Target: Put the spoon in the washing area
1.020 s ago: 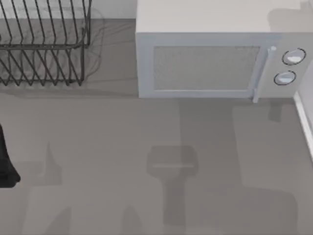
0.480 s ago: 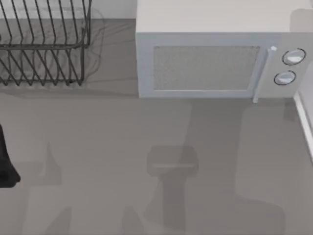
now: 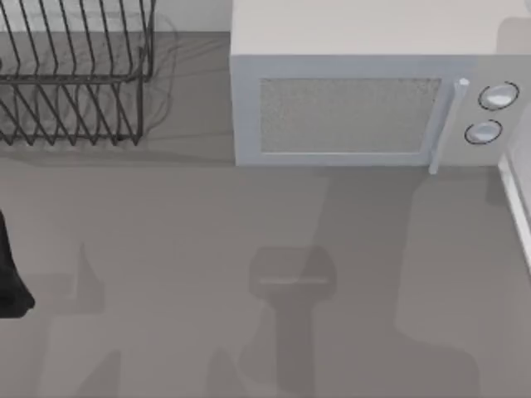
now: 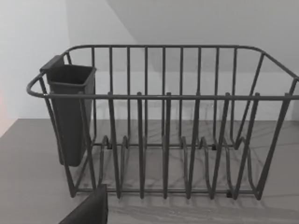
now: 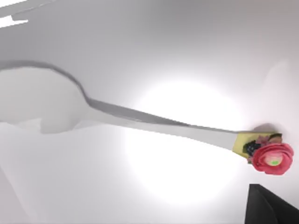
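Lying close under right wrist camera: spoon, red flower end | dish rack beside microwave | fingers: cannot tell

Wire dish rack at table's back left, closed microwave beside it

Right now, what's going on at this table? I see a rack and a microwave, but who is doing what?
The right arm's wrist camera looks closely at a white spoon with a red flower on its handle end, lying on a pale surface. The left arm is parked at the table's left edge, its camera facing the wire dish rack with a dark cutlery cup. The microwave is closed. The spoon is not yet in the rack.
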Tool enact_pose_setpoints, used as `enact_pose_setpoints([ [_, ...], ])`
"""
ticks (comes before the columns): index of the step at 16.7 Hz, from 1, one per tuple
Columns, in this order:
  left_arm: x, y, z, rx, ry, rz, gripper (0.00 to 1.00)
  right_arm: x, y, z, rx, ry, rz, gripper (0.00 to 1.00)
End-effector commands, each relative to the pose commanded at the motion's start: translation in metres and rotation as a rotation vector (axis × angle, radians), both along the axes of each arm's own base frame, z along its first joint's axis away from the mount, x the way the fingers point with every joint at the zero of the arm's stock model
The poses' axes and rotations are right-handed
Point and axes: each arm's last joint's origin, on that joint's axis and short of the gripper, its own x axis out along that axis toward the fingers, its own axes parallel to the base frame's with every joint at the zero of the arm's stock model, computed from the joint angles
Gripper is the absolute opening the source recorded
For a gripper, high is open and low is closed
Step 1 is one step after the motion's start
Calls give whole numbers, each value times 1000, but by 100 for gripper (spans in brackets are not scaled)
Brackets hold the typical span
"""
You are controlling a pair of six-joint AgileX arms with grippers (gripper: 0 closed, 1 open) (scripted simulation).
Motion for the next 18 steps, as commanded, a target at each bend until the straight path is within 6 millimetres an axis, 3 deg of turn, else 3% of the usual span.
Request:
enact_pose_setpoints([
  [12,0,0,0,0,0,0,100,0,0,0,0,0,0,98],
  [18,0,0,0,0,0,0,100,0,0,0,0,0,0,100],
])
